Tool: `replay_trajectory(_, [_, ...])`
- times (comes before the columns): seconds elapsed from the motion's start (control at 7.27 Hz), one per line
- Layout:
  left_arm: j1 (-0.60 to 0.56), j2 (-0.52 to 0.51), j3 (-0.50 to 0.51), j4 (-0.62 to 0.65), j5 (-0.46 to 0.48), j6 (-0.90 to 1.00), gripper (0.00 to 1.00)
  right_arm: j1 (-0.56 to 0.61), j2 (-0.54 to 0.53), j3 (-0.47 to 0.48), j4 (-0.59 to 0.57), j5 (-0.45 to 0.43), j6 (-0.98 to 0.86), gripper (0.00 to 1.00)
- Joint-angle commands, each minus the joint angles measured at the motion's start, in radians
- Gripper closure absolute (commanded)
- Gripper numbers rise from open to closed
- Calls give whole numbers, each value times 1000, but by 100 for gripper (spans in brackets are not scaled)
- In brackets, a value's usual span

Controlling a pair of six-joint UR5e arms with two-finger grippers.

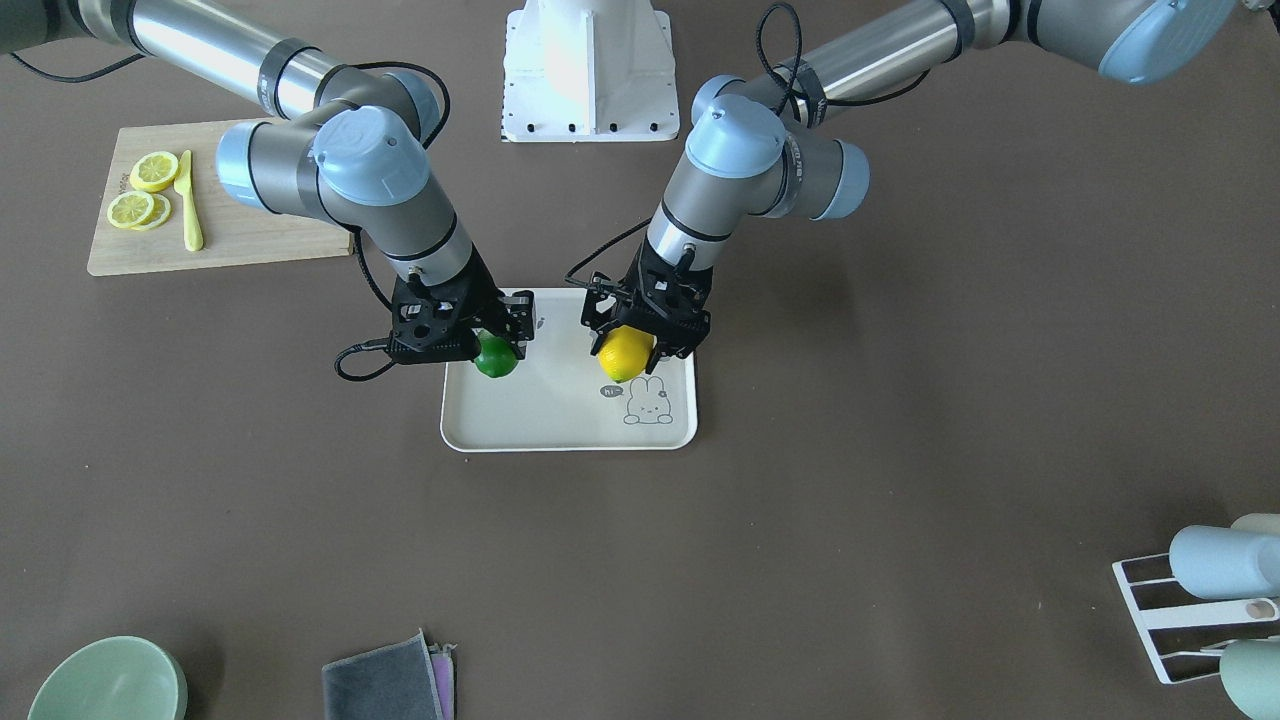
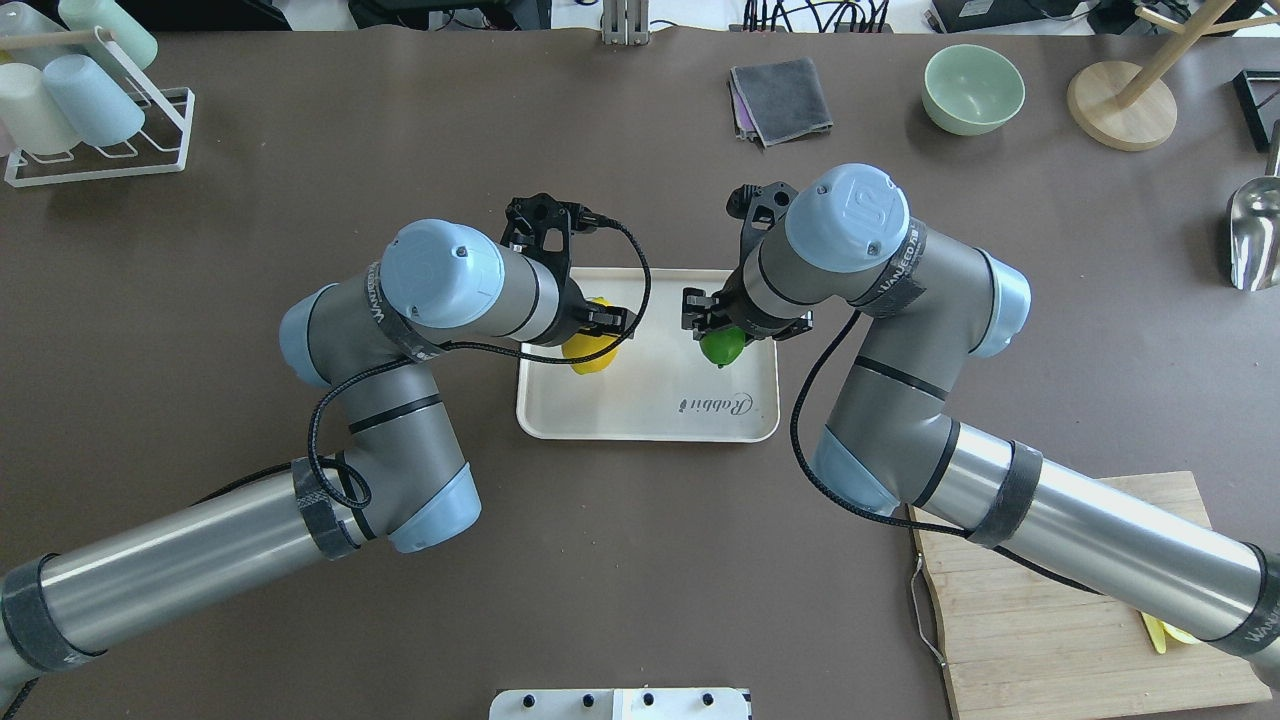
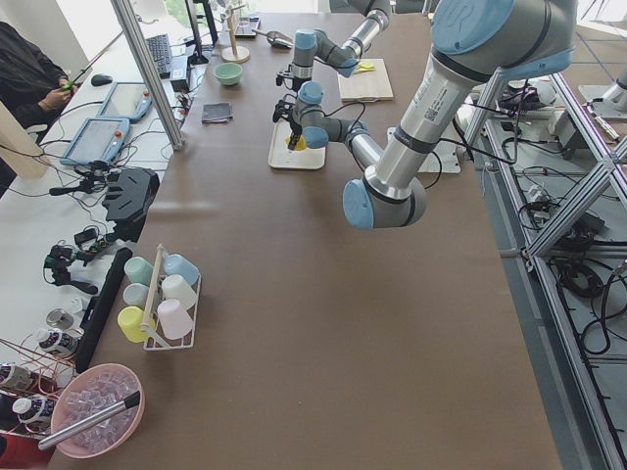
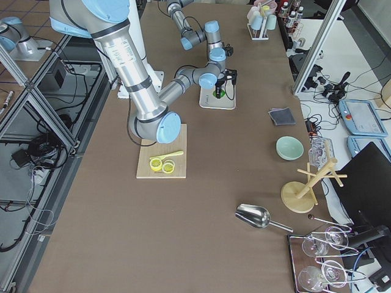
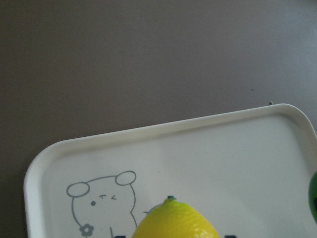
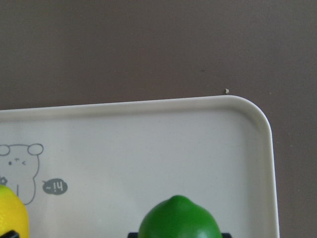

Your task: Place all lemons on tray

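The off-white tray [image 1: 560, 425] with the bunny drawing lies at the table's middle, and also shows in the overhead view [image 2: 650, 405]. My left gripper [image 1: 630, 340] is shut on the yellow lemon [image 1: 624, 354] and holds it just over the tray's bunny side. The yellow lemon also shows in the overhead view [image 2: 590, 352] and in the left wrist view [image 5: 174, 220]. My right gripper [image 1: 492, 342] is shut on the green lemon [image 1: 496, 358] over the tray's other side. The green lemon also shows in the overhead view [image 2: 722, 346] and in the right wrist view [image 6: 179, 219].
A wooden cutting board [image 1: 240, 235] with lemon slices [image 1: 140, 190] and a yellow knife [image 1: 188, 200] lies by my right arm. A green bowl [image 1: 105, 682], a grey cloth [image 1: 385, 682] and a cup rack [image 1: 1200, 600] stand along the far edge.
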Motion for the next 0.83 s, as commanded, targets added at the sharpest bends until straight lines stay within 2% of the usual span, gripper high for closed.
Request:
replay_trajectory(0.0, [5,-1,2,4,5,-1,100,-12,4,-38,25,-19,3,100])
replay_trajectory(0.14, [5,-1,1,4,5,2,100,-13,11,-62,26,-21,1,100])
replay_trajectory(0.28, [5,-1,1,4,5,6,100,-16,45,-115,47,-21,3,33])
replay_trajectory(0.41, [5,1,1,4,6,9,32,-24,51,-126,61,-19,18,1])
replay_trajectory(0.55, [4,4,1,4,17,12,2,-23,63,-117,61,-19,29,0])
replay_trajectory(0.69, [0,3,-1,4,19,13,2,-7,73,-113,61,-9,29,0])
